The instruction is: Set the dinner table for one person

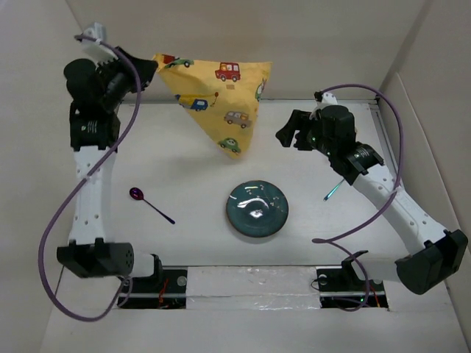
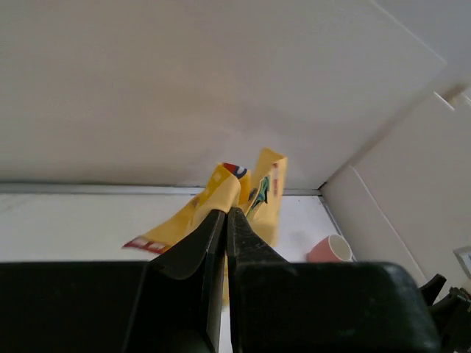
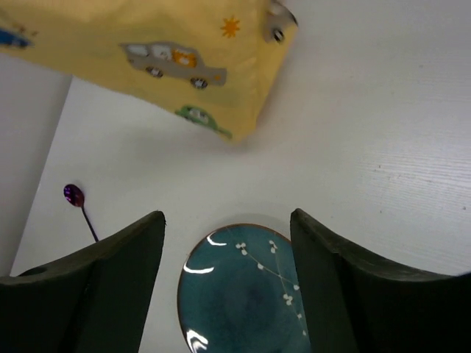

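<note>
Left gripper (image 2: 226, 212) is clamped on one yellow cloth mat (image 1: 221, 95), which hangs over the dinner table (image 1: 184, 165) beyond one teal plate (image 1: 257, 209). Right gripper (image 3: 228, 220) stands wide open and empty near the plate. One purple spoon (image 1: 151, 204) lies left of it.

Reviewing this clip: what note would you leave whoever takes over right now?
Left gripper: shut on a corner of the yellow mat, held up far left; mat hangs unspread.
Right gripper: open, empty, above the dinner table.
Teal plate near centre, purple spoon to its left, thin teal utensil to its right, pink cup by the right wall.
Done: nothing laid. Left: spread mat, then place plate, cutlery, cup.
</note>
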Controlling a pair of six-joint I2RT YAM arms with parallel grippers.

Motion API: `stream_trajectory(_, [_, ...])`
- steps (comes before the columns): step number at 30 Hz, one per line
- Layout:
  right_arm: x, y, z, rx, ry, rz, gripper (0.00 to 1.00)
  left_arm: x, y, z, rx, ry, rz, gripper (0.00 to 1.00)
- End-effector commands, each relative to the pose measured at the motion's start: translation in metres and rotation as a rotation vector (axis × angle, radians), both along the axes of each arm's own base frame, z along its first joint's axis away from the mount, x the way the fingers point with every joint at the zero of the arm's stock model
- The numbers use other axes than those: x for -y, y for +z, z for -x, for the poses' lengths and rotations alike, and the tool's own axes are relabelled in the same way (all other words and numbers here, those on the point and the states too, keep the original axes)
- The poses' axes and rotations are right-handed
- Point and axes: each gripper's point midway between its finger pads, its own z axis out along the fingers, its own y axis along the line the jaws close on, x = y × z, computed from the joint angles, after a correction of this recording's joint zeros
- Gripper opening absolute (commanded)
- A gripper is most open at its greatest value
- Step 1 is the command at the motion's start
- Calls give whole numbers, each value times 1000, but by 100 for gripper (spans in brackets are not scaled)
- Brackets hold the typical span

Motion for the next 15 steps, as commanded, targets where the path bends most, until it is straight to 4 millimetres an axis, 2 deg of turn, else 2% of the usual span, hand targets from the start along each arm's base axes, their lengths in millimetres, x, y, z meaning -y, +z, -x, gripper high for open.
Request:
stream_trajectory(1, [-1,20,-15,68,-49,-29,75,-17,-65,-5,-126,9,98,0])
stream_trajectory(2, [-2,14,-17,54,-56,-27,77,-31,-74,-3,-139,49,110,0])
stream_trajectory(3, [-3,11,-18,49,-56,-29,77,-38,-109,-2,-212,80,123,0])
stream_trajectory(4, [-3,6,-19,42,-58,-27,78,-44,-119,2,-229,129,124,0])
stream_trajectory(5, [-5,-15,-22,1,-61,-9,79,-52,-147,2,-296,184,122,0])
stream_trajectory(7, [-5,-24,-24,-19,-64,-2,80,-57,-171,2,-352,217,125,0])
stream_trajectory(8, [-8,-43,-29,-55,-66,18,81,-58,-178,1,-361,225,133,0])
stream_trajectory(9, [-9,-52,-33,-71,-68,28,82,-58,-196,-2,-396,233,143,0])
stream_trajectory(11, [-11,-73,-40,-108,-76,53,83,-51,-199,-8,-395,192,185,0])
stream_trajectory(12, [-13,-94,-48,-150,-87,83,86,-48,-196,-13,-378,173,196,0])
stream_trajectory(13, [-8,-103,-54,-168,-131,105,86,-45,-201,-16,-394,152,207,0])
stream_trajectory(15, [-4,-117,-67,-210,-181,115,86,-42,-195,-21,-383,146,204,0])
